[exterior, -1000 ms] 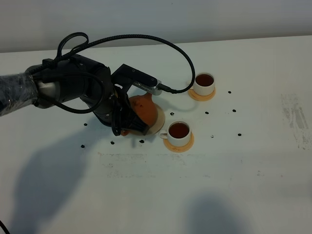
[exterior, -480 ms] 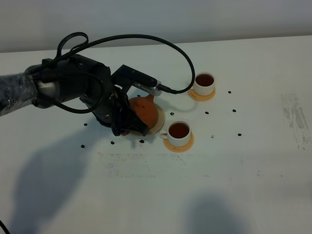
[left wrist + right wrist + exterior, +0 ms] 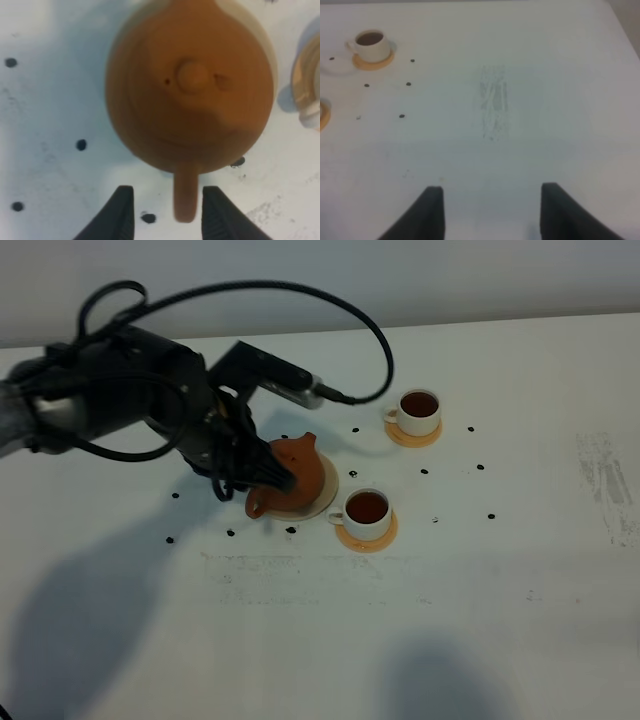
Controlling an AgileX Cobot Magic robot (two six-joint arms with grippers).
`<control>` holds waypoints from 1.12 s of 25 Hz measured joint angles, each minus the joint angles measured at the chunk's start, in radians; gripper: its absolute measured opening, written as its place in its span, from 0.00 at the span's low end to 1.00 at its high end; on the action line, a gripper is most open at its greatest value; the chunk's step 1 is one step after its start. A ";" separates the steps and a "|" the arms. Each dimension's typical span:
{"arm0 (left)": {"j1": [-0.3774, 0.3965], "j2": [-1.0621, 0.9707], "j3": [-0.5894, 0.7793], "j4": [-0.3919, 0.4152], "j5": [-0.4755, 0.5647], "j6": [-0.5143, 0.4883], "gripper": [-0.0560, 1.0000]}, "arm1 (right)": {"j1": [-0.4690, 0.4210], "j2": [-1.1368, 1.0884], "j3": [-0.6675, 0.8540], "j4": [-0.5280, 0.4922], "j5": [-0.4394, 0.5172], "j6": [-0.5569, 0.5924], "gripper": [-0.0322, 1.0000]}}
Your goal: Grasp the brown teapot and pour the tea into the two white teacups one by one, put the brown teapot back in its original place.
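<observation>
Teapot [image 3: 297, 472] on beige disc [image 3: 325, 496] (fingers [image 3: 119, 212] spread), cup [image 3: 367, 513] beside

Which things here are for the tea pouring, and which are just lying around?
For the job: teapot, its big coaster, near cup, far cup, left gripper.

Just there: black dots and scuffed patch on the table.

The left gripper [image 3: 167, 215] has let go of the teapot [image 3: 292, 475] handle and drawn back toward the left, its jaws now parted either side of it, leaving the pot on its coaster [image 3: 325, 502].
</observation>
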 joint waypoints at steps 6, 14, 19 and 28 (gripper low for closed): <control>0.091 -0.095 0.126 0.011 -0.004 -0.001 0.37 | 0.000 0.000 0.000 0.000 0.000 0.000 0.46; 0.333 -0.337 0.273 0.092 0.027 -0.092 0.37 | 0.000 0.000 0.000 0.000 0.000 0.000 0.46; 0.447 -0.527 0.333 0.103 0.100 -0.102 0.37 | 0.000 0.000 0.000 0.000 0.000 0.000 0.46; 0.568 -0.894 0.487 0.098 0.265 -0.113 0.37 | 0.000 0.000 0.000 0.000 0.000 0.000 0.46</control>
